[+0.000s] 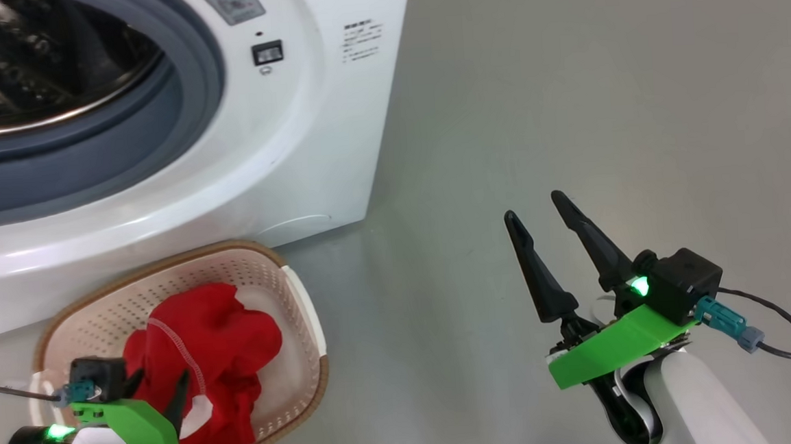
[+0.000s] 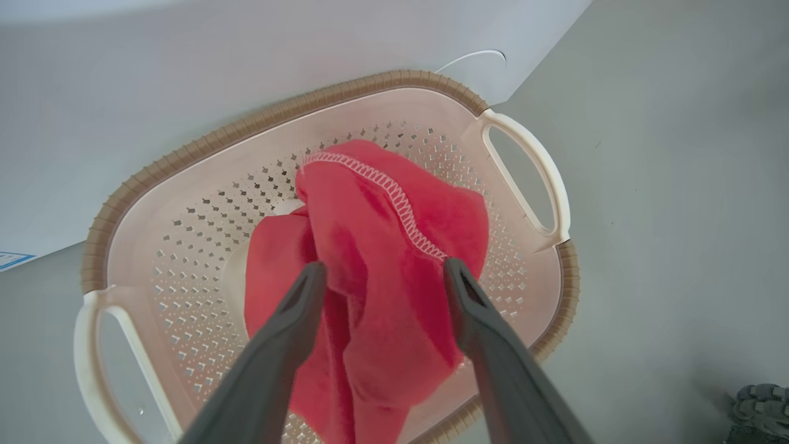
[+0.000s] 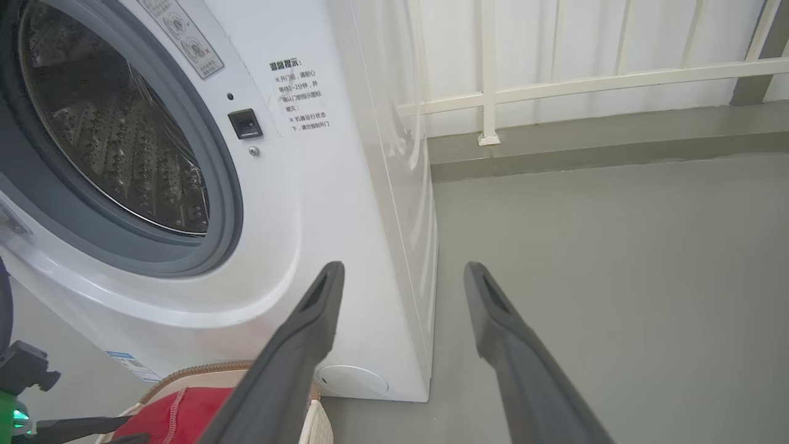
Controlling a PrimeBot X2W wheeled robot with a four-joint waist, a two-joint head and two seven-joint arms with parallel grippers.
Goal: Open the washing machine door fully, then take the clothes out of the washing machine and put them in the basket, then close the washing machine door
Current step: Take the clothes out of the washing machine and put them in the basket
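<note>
Drop-off step. Clothes (image 1: pixel 204 350) lie in basket (image 1: pixel 164 263), at foot of washing machine (image 1: pixel 307 131). Left gripper (image 2: pixel 383 266) fingers spread wide astride the cloth, prob. not gripping. Right gripper (image 1: pixel 535 206) wide open, empty, above floor (image 1: pixel 567 102). Next: lift L arm clear, check drum (image 3: pixel 123 154), then shut door.

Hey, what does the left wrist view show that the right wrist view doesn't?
Left wrist view: the perforated inside of the basket, both handles, and the left hand with jaws open either side of the clothes. Right wrist view: the drum, gasket, printed text, a railing, and the open right hand over the floor. Shared: washer front, basket rim, red clothes, floor.
</note>
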